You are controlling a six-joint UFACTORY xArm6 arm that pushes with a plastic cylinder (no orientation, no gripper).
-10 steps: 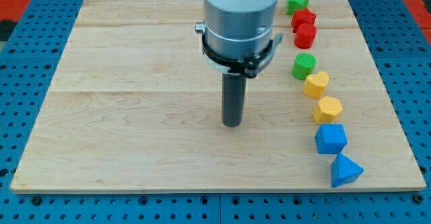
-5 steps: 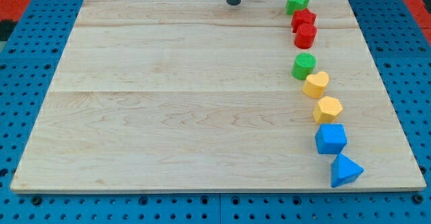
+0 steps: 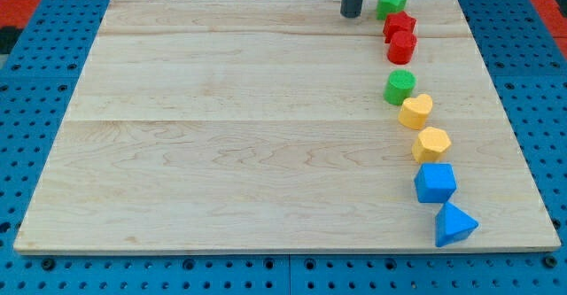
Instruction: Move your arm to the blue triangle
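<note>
My tip [image 3: 352, 15]: smooth dark rod, no fingers, beside green star [image 3: 391, 2]
Blue triangle [image 3: 454, 224]: far off
Worktop [image 3: 221, 127]: pale wood planks

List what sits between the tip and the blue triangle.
In the camera view, between my tip and the blue triangle runs the column of blocks, among them the green cylinder, two yellow blocks and the blue cube.

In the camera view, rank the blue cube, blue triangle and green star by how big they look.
1. blue cube and blue triangle: too alike to rank.
2. green star: smallest, though it sits at the view's top, maybe farther from the camera.
</note>
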